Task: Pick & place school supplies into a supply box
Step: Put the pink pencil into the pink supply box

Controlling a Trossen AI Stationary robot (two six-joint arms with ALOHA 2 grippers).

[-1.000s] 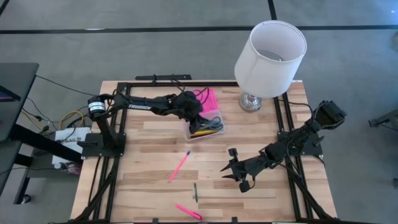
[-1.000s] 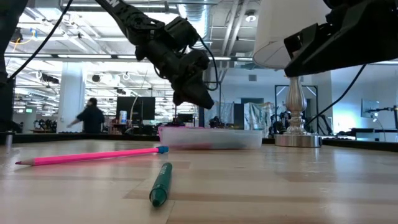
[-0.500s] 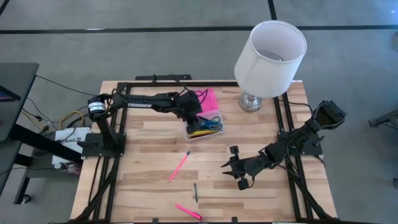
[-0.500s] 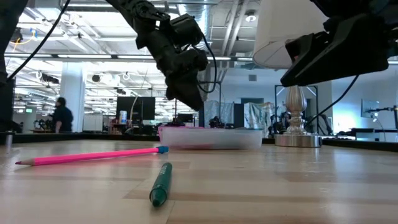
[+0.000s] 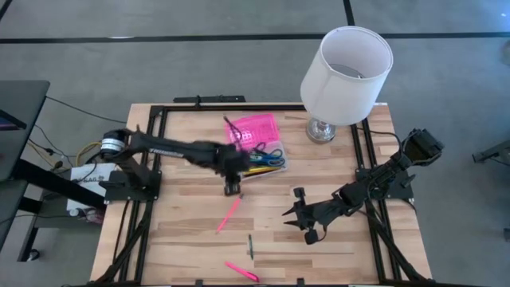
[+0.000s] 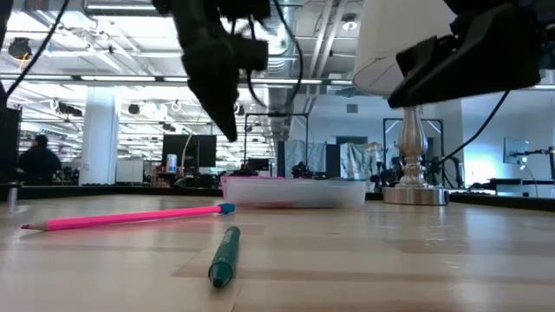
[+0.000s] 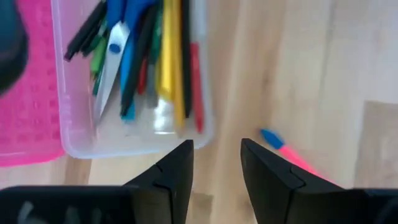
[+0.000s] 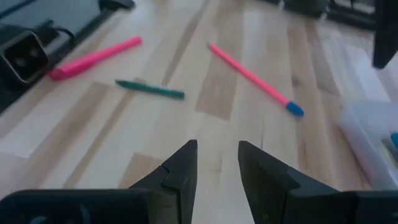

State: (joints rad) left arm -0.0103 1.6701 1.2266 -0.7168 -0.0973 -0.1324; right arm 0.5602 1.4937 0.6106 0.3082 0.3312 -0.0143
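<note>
Supplies already fill the supply box (image 5: 261, 156), a clear case whose pink lid (image 5: 251, 127) lies flat beside it. Through the left wrist view we make out yellow, black, red and green pens plus blue-handled scissors (image 7: 117, 48) inside it. The left gripper (image 5: 233, 188) hangs above the wood just off the box's near edge, between the box and the pink pencil with a blue tip (image 5: 229, 213); we see its fingers a little apart with nothing between them, and the box sits right ahead of them while the pencil's blue tip shows just off to one side.

The right gripper (image 5: 296, 213) waits low over the table, well apart from the box, with its fingers slightly parted and empty. Out in front of it, in its wrist view, we see the same pink pencil, a green pen (image 8: 150, 89) and a thick pink marker (image 8: 93, 57), all lying loose on the wood. From above, the green pen (image 5: 249, 246) and the marker (image 5: 241, 271) lie near the table's front edge, beyond the pencil from the left gripper.

A white lamp (image 5: 346, 73) stands at the far corner, on the far side of the box.
</note>
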